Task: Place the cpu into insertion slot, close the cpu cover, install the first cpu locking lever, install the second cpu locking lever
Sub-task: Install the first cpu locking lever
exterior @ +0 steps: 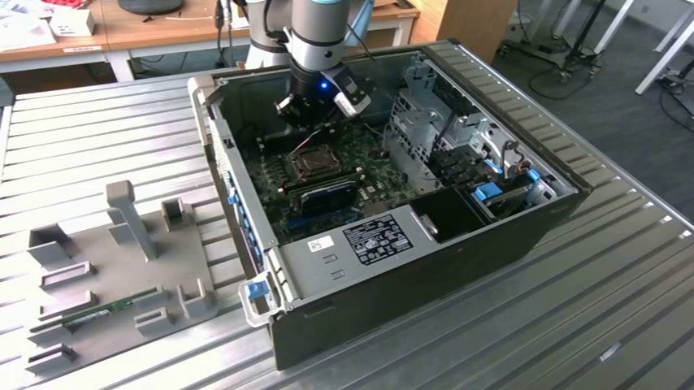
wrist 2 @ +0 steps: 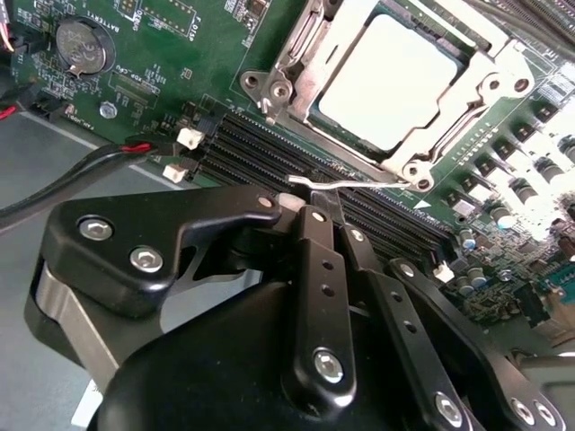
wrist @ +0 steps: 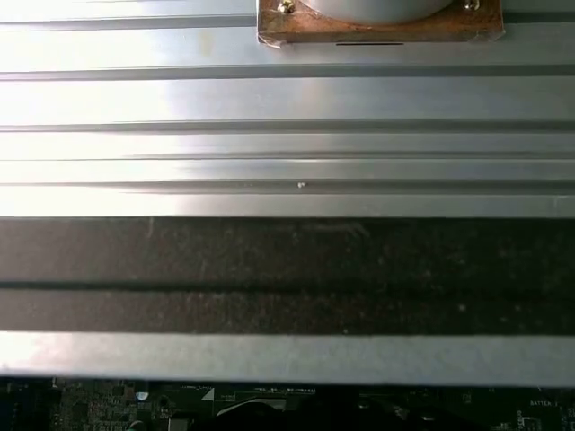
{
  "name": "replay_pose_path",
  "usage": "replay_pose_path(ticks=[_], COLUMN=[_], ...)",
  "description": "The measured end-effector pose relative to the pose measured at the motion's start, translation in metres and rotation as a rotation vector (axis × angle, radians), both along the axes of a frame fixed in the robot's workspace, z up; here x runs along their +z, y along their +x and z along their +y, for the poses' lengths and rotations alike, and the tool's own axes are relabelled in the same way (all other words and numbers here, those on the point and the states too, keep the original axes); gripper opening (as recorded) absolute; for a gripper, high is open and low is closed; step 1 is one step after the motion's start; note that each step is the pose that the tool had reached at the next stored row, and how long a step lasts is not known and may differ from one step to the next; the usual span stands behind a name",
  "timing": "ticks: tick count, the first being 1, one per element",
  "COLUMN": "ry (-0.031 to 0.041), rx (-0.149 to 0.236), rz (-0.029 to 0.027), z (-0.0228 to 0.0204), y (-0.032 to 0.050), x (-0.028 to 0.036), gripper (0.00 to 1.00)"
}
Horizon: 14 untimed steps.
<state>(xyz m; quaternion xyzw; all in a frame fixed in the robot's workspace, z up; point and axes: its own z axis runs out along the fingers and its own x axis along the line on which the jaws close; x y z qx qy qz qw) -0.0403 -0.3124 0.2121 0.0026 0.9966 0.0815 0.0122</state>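
Ribbed metal table [exterior: 97, 138] carries an open computer case [exterior: 521, 236]. Inside, the cpu [wrist 2: 386, 81] lies in the insertion slot [wrist 2: 411, 167], framed by the cpu cover [wrist 2: 313, 47]. The gripper [wrist 2: 331, 211] is clenched, its tips just beside a wire locking lever [wrist 2: 359, 183].

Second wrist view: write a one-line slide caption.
Tool at a locking lever beside the cpu, framed by the cpu cover.
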Motion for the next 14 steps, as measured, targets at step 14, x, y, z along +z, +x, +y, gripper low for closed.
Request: replay_pose_path(ticks=[14], ry=[0.0002], rx=[0.000], rz=[-0.0018], z=[0.0023], y=[0.0000], x=[0.0054], gripper=[0.10])
